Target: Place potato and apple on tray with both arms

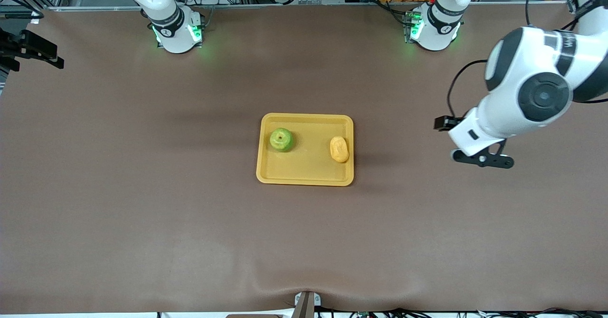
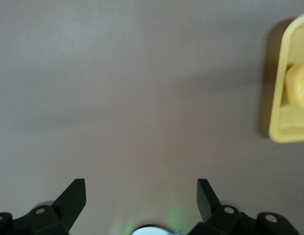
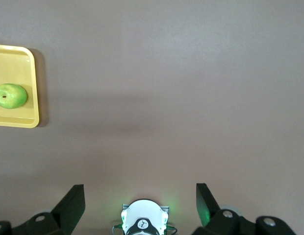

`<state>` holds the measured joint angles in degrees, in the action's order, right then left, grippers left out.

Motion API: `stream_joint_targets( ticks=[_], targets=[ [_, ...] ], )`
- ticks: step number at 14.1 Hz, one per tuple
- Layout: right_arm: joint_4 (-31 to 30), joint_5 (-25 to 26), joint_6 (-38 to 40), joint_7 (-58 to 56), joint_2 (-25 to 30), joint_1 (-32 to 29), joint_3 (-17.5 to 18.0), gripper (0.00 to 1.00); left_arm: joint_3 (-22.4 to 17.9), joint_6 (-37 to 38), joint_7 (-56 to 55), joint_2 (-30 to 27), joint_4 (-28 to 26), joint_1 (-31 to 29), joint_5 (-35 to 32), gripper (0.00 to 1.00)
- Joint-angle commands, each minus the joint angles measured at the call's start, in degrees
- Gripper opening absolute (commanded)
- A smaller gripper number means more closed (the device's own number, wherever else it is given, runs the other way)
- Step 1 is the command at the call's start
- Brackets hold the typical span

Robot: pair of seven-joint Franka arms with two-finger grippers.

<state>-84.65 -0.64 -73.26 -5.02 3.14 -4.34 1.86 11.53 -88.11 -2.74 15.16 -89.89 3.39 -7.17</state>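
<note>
Brown matte cloth covers the desk (image 1: 142, 204), and at its middle lies the yellow-orange tray (image 1: 305, 175) with rounded corners and a low rim; no writing can be read on it. On the tray, the round green apple (image 1: 281, 139) with its brown stem dimple sits toward the right arm's end, the lumpy yellow-orange potato (image 1: 339, 149) toward the left arm's end, well apart. Left gripper (image 2: 141, 196) hangs over bare desk off the tray's left-arm end, fingers (image 2: 73, 197) released and empty; right gripper (image 3: 140, 198) hangs over bare desk near its arm's base, fingers (image 3: 72, 198) likewise spread.
</note>
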Motion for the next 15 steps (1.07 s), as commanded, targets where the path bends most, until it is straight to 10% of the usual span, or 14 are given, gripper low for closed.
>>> stream_joint_targets(
  ticks=[1,9,15],
  targets=[
    [-4.5,-0.6,-1.6,5.6,3.8,0.9,-0.2,1.00,0.3,6.2,6.3,-1.5,-1.1,-2.7,1.1,1.00],
    [-4.6,-0.9,-1.9,7.9,3.8,2.0,-0.8,1.00,0.3,4.7,2.7,-13.7,-14.1,-3.6,1.2,1.00],
    [-4.9,-0.9,-1.5,6.8,3.9,2.1,-1.3,1.00,0.0,-0.7,-3.6,-14.3,-5.5,-4.4,1.8,1.00]
  ],
)
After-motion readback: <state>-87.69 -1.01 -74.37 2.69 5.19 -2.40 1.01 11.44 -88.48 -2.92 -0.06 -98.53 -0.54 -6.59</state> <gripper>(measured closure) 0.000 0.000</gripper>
